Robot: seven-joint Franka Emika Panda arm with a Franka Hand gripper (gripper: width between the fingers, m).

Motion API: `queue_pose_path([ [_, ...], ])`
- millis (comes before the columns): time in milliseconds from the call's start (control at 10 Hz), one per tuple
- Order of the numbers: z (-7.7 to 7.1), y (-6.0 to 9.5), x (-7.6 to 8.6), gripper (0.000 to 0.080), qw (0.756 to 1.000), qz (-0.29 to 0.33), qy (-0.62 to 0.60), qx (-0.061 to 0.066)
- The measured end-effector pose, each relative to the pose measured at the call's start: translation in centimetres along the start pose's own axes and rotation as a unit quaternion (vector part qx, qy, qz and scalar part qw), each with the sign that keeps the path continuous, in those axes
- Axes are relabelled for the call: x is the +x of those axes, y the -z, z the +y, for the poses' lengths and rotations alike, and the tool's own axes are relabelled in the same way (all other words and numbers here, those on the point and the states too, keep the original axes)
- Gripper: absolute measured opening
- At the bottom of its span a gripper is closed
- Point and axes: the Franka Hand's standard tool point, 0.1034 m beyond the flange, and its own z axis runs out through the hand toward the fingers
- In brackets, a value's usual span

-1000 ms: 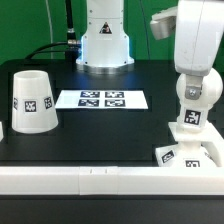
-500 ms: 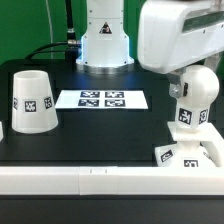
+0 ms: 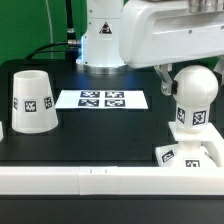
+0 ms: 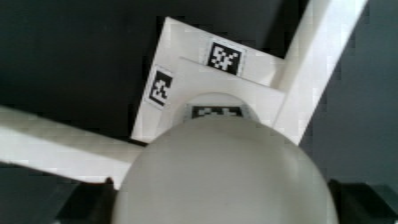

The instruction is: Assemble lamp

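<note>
The white round bulb stands upright with its neck on the flat square base at the exterior view's right, against the front wall. My gripper is around the bulb's top, a dark finger on each side, shut on it. In the wrist view the bulb fills the space between the fingers of my gripper, and the tagged base lies beyond it. The cone shade stands alone at the exterior view's left.
The marker board lies flat mid-table. The robot's white pedestal stands behind it. A low white wall runs along the table's front edge and also shows in the wrist view.
The arm's body has turned in place and now covers more of the exterior view's top right. The bulb stays over the base; its tags have shifted slightly left.
</note>
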Motion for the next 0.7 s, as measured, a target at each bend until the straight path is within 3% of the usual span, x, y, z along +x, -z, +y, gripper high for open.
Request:
queue_pose_path([
  [400,-0.1,-0.05,-0.02,0.0577,0.993,0.0,-0.115,0.001],
  [700,-0.25,-0.2,-0.01,0.0577,0.957,-0.003,-0.291,0.011],
])
